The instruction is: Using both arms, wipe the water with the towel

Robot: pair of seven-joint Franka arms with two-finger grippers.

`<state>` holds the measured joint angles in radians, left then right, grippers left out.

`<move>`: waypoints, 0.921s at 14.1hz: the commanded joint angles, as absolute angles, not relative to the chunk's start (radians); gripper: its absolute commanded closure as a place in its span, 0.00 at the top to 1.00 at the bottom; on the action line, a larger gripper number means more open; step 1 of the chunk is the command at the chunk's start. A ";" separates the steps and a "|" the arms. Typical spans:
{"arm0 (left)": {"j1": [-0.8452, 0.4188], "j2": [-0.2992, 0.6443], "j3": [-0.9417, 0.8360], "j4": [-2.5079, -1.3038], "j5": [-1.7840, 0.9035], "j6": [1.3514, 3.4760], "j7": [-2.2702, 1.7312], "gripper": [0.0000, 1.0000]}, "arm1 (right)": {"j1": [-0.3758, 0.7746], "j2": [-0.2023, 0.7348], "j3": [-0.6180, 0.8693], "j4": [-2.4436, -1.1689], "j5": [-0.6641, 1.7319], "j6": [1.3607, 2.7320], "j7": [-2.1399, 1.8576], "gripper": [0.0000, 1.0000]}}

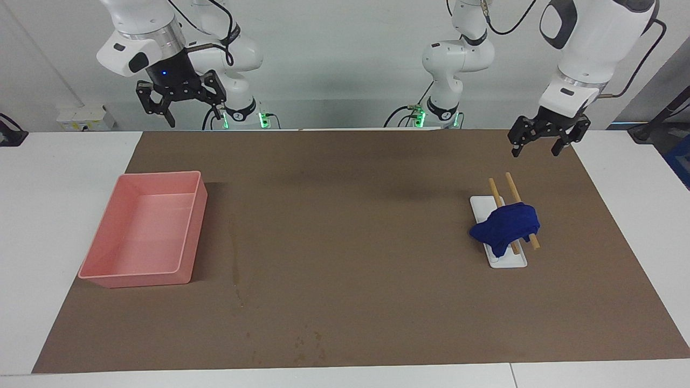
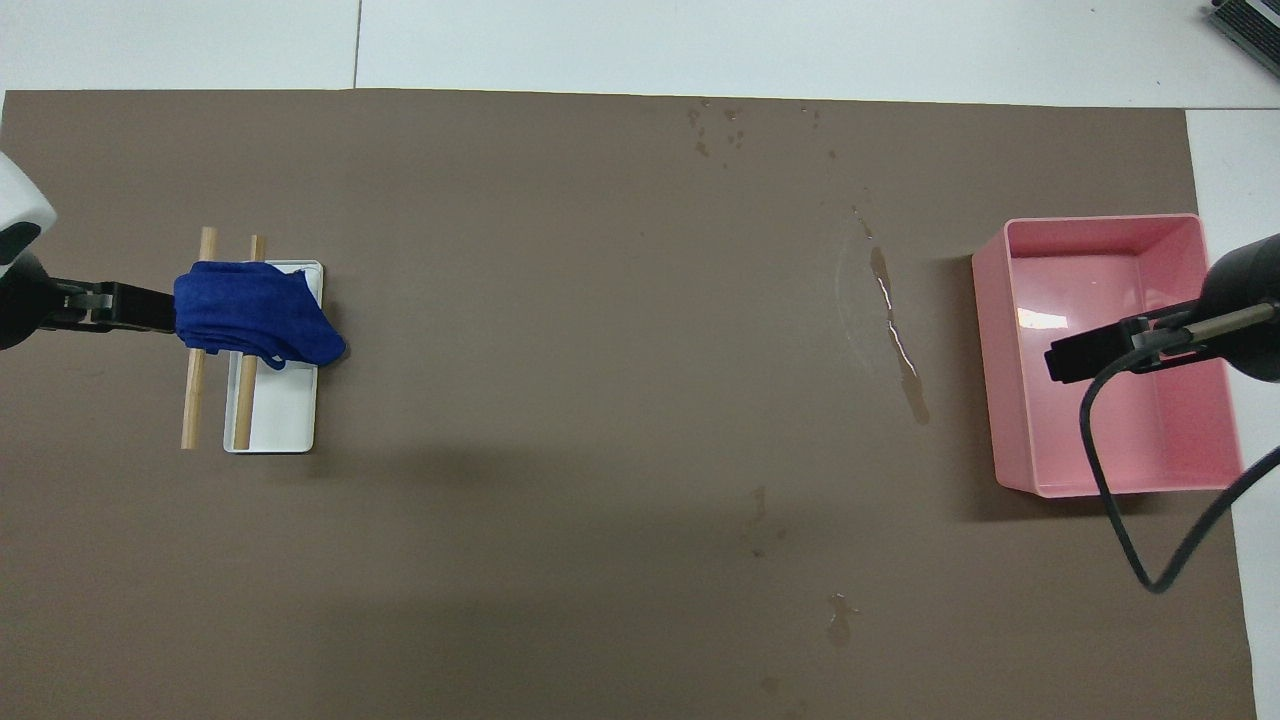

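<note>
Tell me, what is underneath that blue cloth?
The blue cloth lies draped over two wooden sticks, one resting on a white tray and the other beside it. The covered middle of the sticks and tray is hidden.

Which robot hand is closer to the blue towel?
Left. The left end effector hangs above the mat close by the towel; the right end effector is up at the pink bin's end.

Premises present as a robotics laboratory. Two white jointed arms stand mounted at one edge of a white table, their bases lit by green indicator lights. Black cables trail from the arms. A brown mat covers the work surface. The backdrop is a plain grey-white wall with a socket box, without domestic furnishing.
</note>
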<state>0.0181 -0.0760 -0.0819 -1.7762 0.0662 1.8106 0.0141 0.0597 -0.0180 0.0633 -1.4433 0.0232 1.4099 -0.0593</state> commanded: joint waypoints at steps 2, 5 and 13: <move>0.018 -0.043 -0.081 -1.893 0.179 2.030 -0.049 1.00 | 0.057 -0.035 0.058 -1.463 0.035 1.404 -0.048 1.00; 0.029 0.044 -0.081 -1.919 0.187 2.159 -0.092 1.00 | 0.052 -0.035 0.057 -1.463 0.035 1.408 -0.044 1.00; 0.031 0.069 -0.078 -2.057 0.284 2.364 -0.109 1.00 | 0.041 -0.049 0.060 -1.470 0.041 1.397 -0.051 1.00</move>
